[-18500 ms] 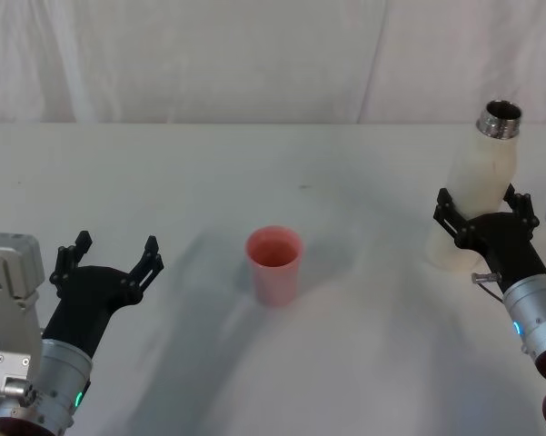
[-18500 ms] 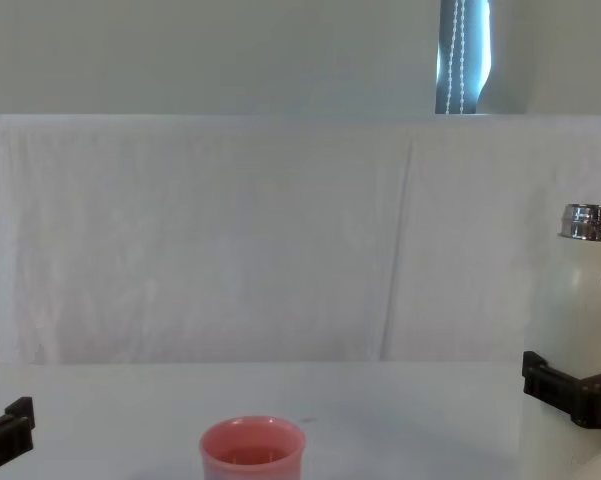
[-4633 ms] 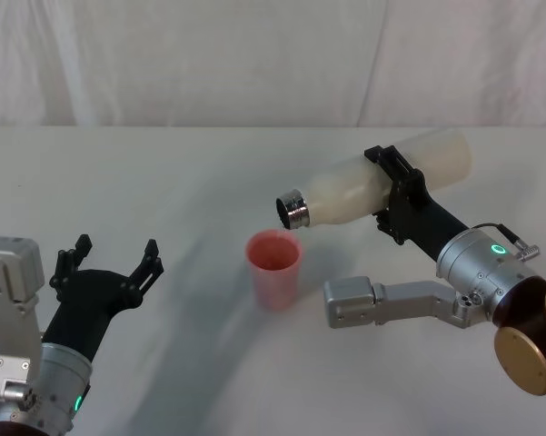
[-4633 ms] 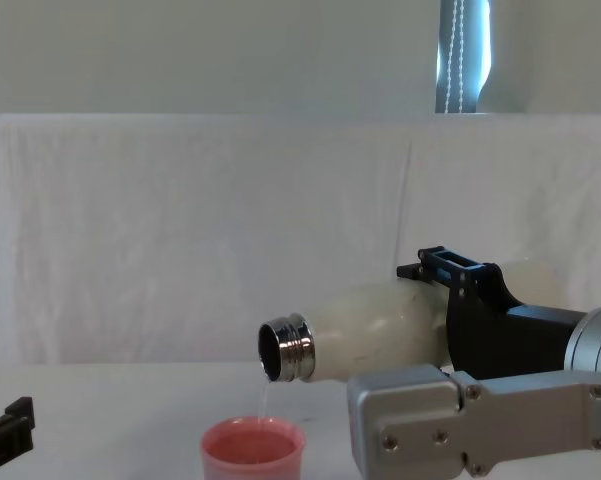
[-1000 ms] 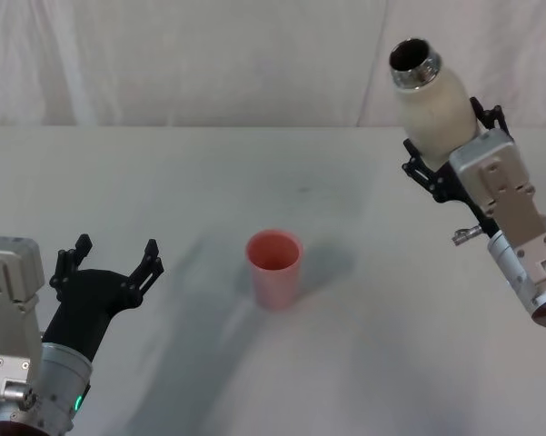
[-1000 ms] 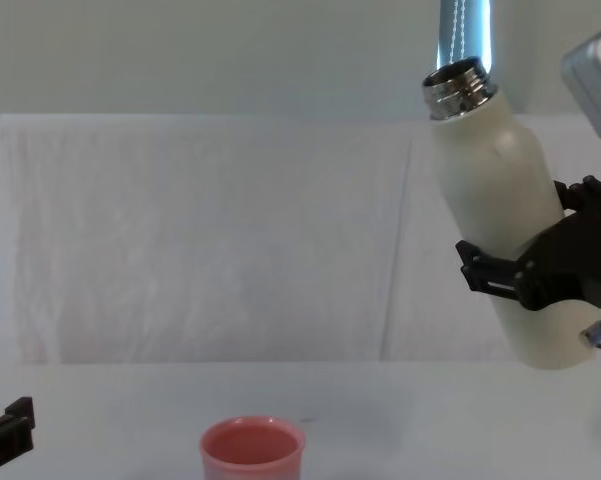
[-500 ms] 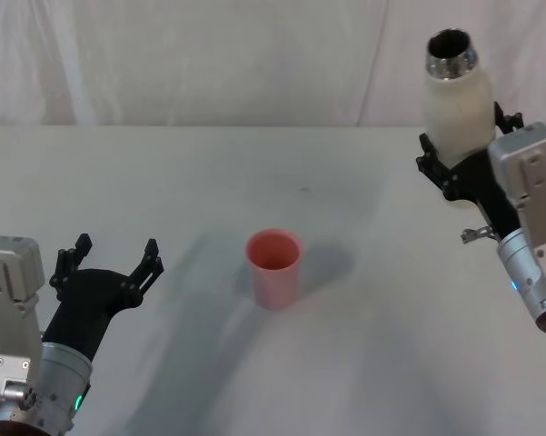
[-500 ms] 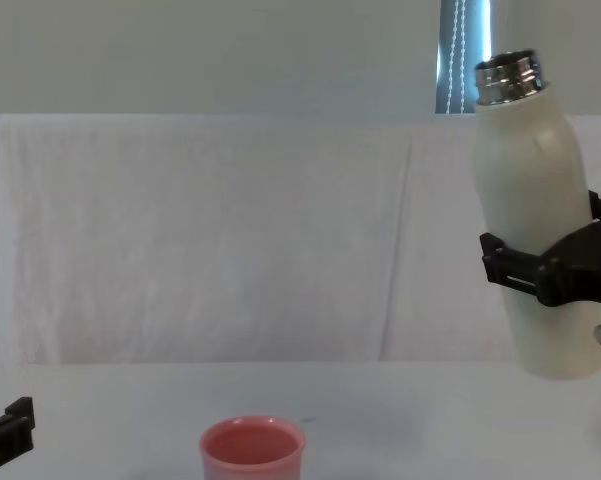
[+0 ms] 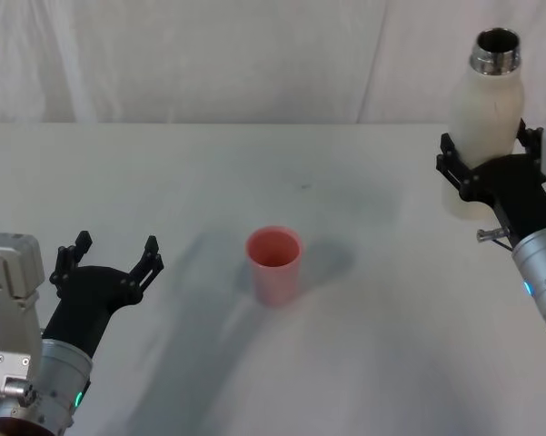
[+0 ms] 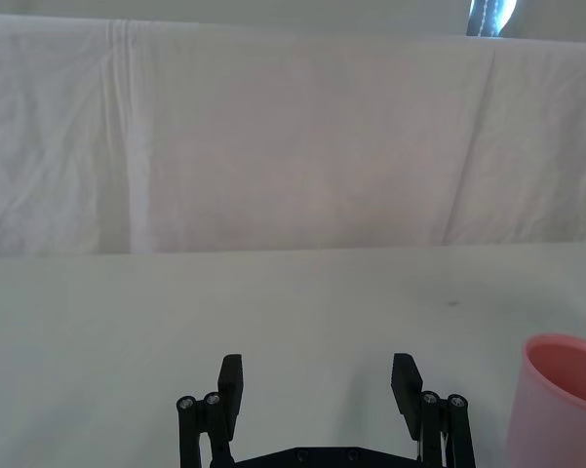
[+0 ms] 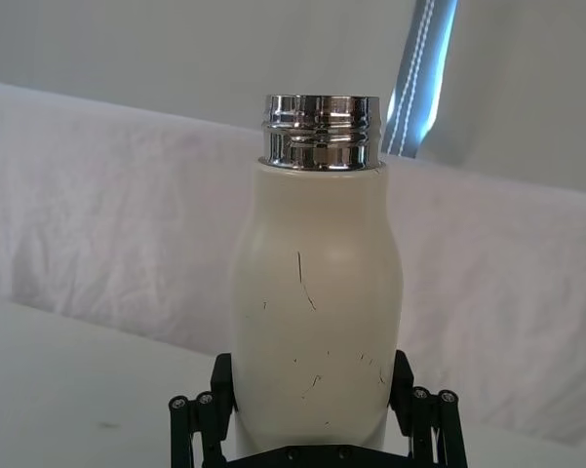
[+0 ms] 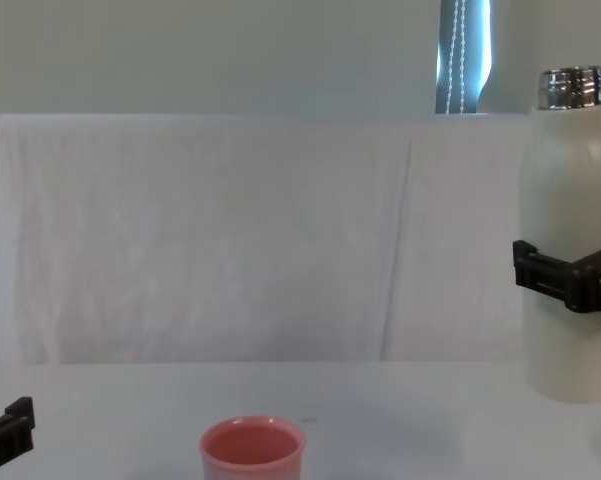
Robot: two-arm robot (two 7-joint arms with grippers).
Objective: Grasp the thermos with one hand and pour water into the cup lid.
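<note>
The cream-white thermos [image 9: 484, 109] with its steel neck stands upright at the table's far right, held in my right gripper [image 9: 486, 173], whose fingers clamp its lower body. From the chest the thermos [image 12: 568, 250] hangs a little above the tabletop, and the right wrist view shows the thermos [image 11: 315, 312] between the black fingers [image 11: 424, 419]. The pink cup lid [image 9: 273, 264] stands mid-table, well left of the thermos; the cup lid [image 12: 253, 450] is also low in the chest view and the cup lid [image 10: 564, 400] at the edge of the left wrist view. My left gripper [image 9: 109, 263] rests open at the near left.
A white cloth covers the table [image 9: 254, 163] and hangs as a backdrop [image 12: 230, 240] behind it. Bare cloth lies between the cup lid and each gripper.
The right gripper has swung the thermos from a tilt back to fully upright, moving it rightward and lower. The left arm and cup lid have not moved.
</note>
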